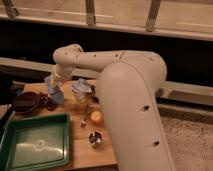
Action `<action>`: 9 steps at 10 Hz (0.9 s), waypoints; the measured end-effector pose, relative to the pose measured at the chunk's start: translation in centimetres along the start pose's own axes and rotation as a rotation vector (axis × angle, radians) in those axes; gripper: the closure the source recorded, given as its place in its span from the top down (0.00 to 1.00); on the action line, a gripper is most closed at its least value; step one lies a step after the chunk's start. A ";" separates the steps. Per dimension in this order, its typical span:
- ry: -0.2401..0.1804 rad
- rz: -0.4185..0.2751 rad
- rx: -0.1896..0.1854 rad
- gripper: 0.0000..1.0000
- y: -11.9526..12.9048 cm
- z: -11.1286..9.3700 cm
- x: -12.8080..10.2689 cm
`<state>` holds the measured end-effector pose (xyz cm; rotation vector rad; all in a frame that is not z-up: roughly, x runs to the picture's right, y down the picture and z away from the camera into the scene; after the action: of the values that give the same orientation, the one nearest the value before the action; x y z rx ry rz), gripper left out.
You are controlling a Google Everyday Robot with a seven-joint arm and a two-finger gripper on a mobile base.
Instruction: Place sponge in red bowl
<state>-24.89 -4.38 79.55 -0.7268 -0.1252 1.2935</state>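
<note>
My gripper (pixel 55 84) hangs at the end of the white arm over the back left of the wooden table. A blue-grey block, the sponge (pixel 55 95), is right at the gripper's tip, and I cannot tell whether it is held or resting on the table. The small orange-red round fruit (pixel 96 118) sits to the right of the gripper and nearer the front, near the middle of the table and partly against the arm's bulk.
A dark brown bowl (pixel 25 102) stands at the left with dark small items (pixel 47 101) beside it. A green tray (pixel 35 145) fills the front left. A crumpled pale wrapper (pixel 81 86), a spoon (pixel 84 120) and a small metal cup (pixel 95 139) lie mid-table.
</note>
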 end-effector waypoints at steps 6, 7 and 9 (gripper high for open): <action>-0.086 0.136 -0.003 0.00 -4.8 -8.3 -1.0; -0.099 0.180 -0.006 0.00 -6.5 -9.9 -0.5; -0.106 0.243 0.006 0.00 -9.5 -12.5 0.7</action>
<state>-10.94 -9.77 74.91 -0.6833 -0.1215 1.5647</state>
